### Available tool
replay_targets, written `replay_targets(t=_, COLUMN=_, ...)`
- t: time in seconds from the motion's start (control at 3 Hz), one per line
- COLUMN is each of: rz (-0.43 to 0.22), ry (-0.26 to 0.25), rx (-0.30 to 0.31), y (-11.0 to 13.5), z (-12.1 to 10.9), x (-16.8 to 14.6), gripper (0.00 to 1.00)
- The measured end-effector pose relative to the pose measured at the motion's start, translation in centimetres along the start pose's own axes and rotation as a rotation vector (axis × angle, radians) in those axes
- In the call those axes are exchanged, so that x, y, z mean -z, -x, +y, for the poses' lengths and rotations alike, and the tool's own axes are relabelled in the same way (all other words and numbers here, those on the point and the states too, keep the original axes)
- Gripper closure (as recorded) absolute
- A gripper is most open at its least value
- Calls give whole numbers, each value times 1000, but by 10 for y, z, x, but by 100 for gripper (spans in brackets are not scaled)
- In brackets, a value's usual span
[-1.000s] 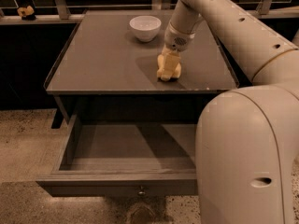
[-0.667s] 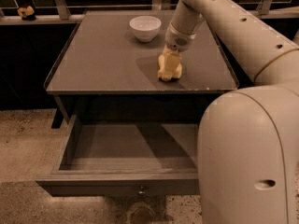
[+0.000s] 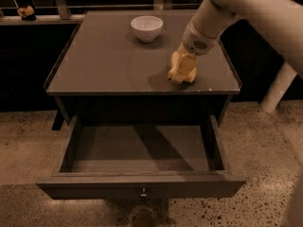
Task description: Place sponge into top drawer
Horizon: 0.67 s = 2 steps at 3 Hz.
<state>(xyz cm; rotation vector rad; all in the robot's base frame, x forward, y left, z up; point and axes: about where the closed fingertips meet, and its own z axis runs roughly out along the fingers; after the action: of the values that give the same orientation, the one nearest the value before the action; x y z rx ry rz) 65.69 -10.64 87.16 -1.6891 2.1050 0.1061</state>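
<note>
The pale-yellow sponge (image 3: 182, 70) is held over the right part of the table top, a little off the surface. My gripper (image 3: 183, 64) reaches down to it from the upper right and is shut on it; the white wrist (image 3: 201, 39) is just above. The top drawer (image 3: 142, 186) is pulled wide open below the table top. Its dark-grey inside holds nothing, and its small round metal knob (image 3: 143, 192) faces me.
A white bowl (image 3: 147, 27) stands at the back middle of the table top (image 3: 104, 65). A small yellow object (image 3: 26, 12) lies on the ledge at the far left. A white post (image 3: 277, 89) stands right of the table. The floor is speckled.
The gripper and the sponge have shifted a little up and to the right together. The arm's large elbow has swung out of the lower right, uncovering the drawer's right side.
</note>
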Motion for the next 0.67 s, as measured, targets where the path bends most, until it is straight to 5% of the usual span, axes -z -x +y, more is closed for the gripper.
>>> replay_targets(t=0.33, rz=-92, ry=-111, rx=-75, y=-6, z=40, x=49, gripper=100)
replay_targets(t=0.67, rz=-51, ry=-105, rx=-127, y=-51, z=59, x=41, gripper=100)
